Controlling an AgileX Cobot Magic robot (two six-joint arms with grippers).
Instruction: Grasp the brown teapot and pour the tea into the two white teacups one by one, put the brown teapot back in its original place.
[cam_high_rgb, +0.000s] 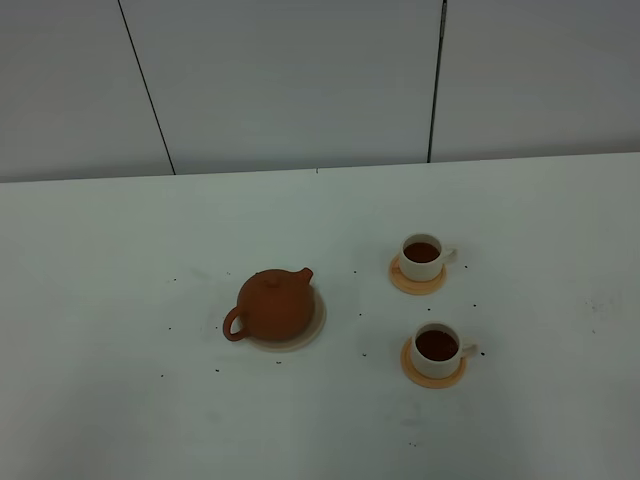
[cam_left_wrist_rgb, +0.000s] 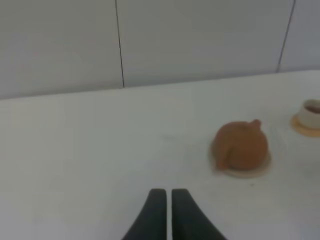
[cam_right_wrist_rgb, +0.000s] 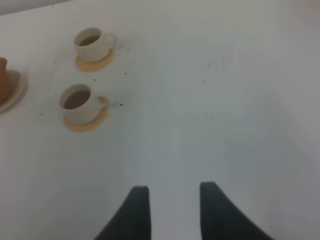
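The brown teapot (cam_high_rgb: 275, 305) sits upright on its original place, the beige trivet (cam_high_rgb: 318, 322), left of the table's middle, lid on and spout pointing back right. To its right the two white teacups (cam_high_rgb: 421, 256) (cam_high_rgb: 437, 349) stand on orange coasters, both holding dark tea (cam_high_rgb: 437, 344). Neither arm shows in the high view. In the left wrist view my left gripper (cam_left_wrist_rgb: 168, 192) is shut with nothing in it, well short of the teapot (cam_left_wrist_rgb: 242, 146). My right gripper (cam_right_wrist_rgb: 172, 190) hangs open and empty over bare table, away from the teacups (cam_right_wrist_rgb: 77, 102) (cam_right_wrist_rgb: 91, 42).
Small dark specks dot the white table (cam_high_rgb: 120, 250) around the teapot and cups. A grey panelled wall (cam_high_rgb: 300, 80) runs behind the table's back edge. The far cup's coaster (cam_high_rgb: 405, 283) and the near cup's coaster (cam_high_rgb: 440, 380) lie flat.
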